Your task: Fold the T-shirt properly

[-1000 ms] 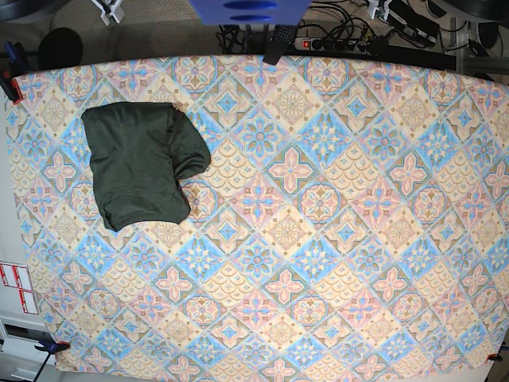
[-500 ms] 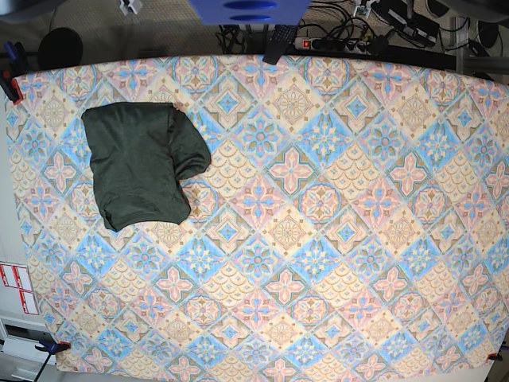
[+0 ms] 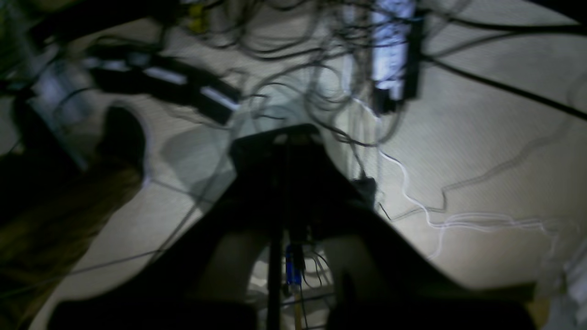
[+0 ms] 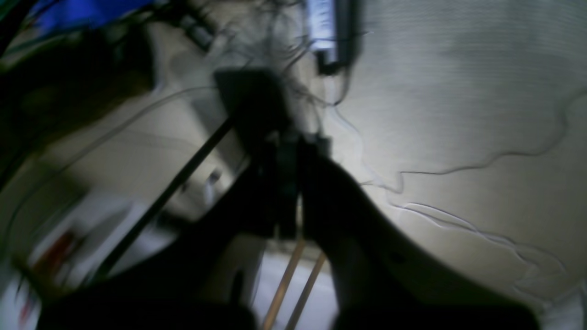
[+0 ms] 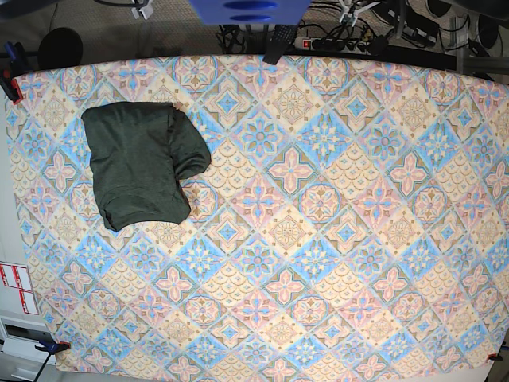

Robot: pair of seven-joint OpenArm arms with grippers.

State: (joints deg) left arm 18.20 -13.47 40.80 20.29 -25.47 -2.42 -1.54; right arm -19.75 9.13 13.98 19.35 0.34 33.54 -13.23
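The T-shirt (image 5: pixel 141 163) lies folded into a compact dark olive bundle at the back left of the patterned tablecloth (image 5: pixel 318 239); nothing touches it. Both arms are off the table behind its far edge. Only a white bit of the right arm (image 5: pixel 143 9) and of the left arm (image 5: pixel 350 9) shows at the top of the base view. In the left wrist view my left gripper (image 3: pixel 280 137) is a dark shut wedge over the floor. My right gripper (image 4: pixel 286 156) is also shut and holds nothing, blurred over the floor.
Behind the table's far edge sit a power strip (image 5: pixel 334 44) with tangled cables, a blue part (image 5: pixel 246 9) and a black round object (image 5: pixel 60 48). A red clamp (image 5: pixel 9 83) and a blue clamp (image 5: pixel 52 346) hold the cloth on the left side.
The white bits of both arms at the top edge have slid inward toward the middle. The T-shirt has not moved.
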